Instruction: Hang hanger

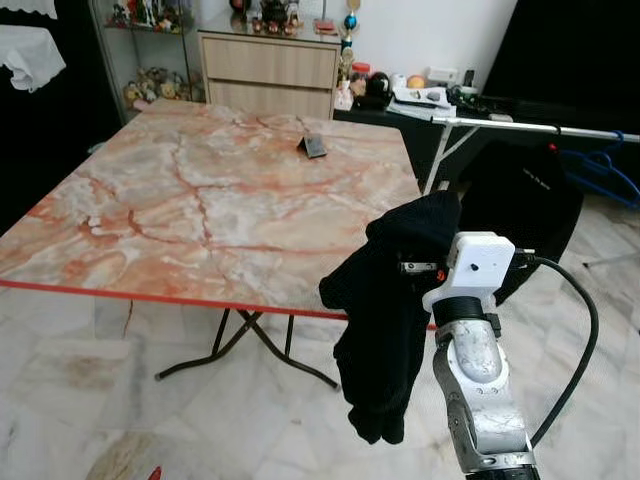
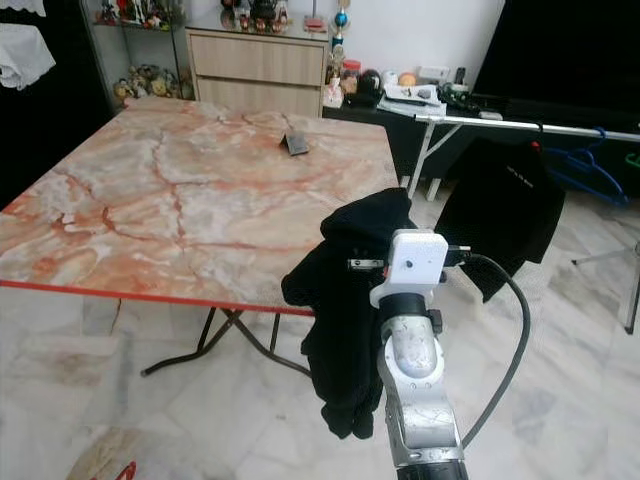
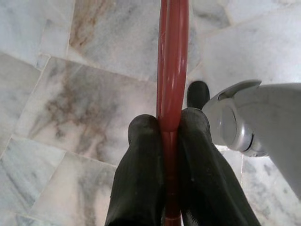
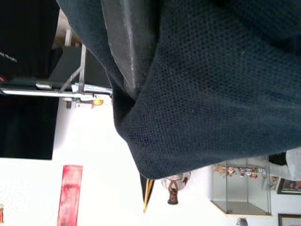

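The right arm is raised in front of the robot, just off the near right corner of the marble table. A dark knit garment is draped over the right gripper and hangs down past the table's near edge toward the floor. In the right wrist view the fabric covers most of the black fingers, so whether they're clenched or spread can't be told; it just looks like the cloth is bunched over them.

The left gripper is down low over the marble floor tiles, and its two black fingers are clamped tight on a red hanger, a thin red bar running straight out between the fingertips. A tiny bit of red also pokes in at the bottom edge of the head view.

Past the table's far right corner there's a silver clothes rail. A black shirt hangs from it, and further along are a few blue hangers. A small dark object sits on the table near its far right corner. Behind the table is a wooden drawer cabinet and a dark side table cluttered with small stuff.
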Robot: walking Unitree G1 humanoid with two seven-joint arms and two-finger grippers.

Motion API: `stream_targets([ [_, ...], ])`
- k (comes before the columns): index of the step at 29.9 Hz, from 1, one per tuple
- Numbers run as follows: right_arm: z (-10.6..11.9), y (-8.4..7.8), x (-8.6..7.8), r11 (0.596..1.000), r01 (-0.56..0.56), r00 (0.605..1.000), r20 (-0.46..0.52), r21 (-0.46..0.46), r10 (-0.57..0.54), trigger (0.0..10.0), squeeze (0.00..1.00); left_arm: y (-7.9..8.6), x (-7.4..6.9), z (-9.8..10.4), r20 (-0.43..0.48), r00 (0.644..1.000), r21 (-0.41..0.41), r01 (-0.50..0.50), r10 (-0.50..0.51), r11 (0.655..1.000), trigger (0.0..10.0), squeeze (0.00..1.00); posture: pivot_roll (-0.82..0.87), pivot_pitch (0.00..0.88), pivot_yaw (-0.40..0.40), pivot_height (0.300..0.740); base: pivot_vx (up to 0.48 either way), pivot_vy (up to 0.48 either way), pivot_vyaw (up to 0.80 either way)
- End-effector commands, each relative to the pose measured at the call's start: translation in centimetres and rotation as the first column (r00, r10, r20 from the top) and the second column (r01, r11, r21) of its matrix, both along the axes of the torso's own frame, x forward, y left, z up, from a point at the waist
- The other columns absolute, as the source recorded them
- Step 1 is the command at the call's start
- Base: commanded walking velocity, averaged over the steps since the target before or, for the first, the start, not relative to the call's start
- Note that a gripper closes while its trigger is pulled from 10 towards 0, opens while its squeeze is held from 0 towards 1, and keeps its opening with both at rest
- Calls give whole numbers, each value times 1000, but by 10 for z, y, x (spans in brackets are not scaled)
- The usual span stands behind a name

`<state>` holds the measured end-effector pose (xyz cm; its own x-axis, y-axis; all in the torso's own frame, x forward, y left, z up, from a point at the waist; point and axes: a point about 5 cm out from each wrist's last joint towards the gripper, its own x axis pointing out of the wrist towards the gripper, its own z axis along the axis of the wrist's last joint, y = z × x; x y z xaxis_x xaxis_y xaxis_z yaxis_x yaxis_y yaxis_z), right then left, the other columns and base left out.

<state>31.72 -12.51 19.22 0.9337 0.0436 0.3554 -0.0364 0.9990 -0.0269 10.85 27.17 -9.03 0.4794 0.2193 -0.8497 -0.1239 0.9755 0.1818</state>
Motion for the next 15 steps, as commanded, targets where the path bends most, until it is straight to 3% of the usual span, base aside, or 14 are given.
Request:
stream_targets([
  [1, 17, 1, 0, 1000, -4, 998, 68, -4, 5, 10000, 0, -2, 0, -1, -7, 1000, -11, 4, -4, 1000, 10000, 0, 100, 0, -70, 740, 398, 0, 0],
  [12, 22, 2, 3, 1000, -11, 997, 83, -10, 11, 10000, 0, -8, 6, -1, 3, 1000, -23, 11, -11, 1000, 10000, 0, 100, 0, -73, 740, 403, 0, 0],
  [15, 35, 4, 9, 1000, -19, 992, 123, -11, 20, 10000, 0, -13, 9, -2, 6, 1000, -30, 17, -17, 999, 10000, 0, 99, 0, -74, 740, 404, 0, 0],
])
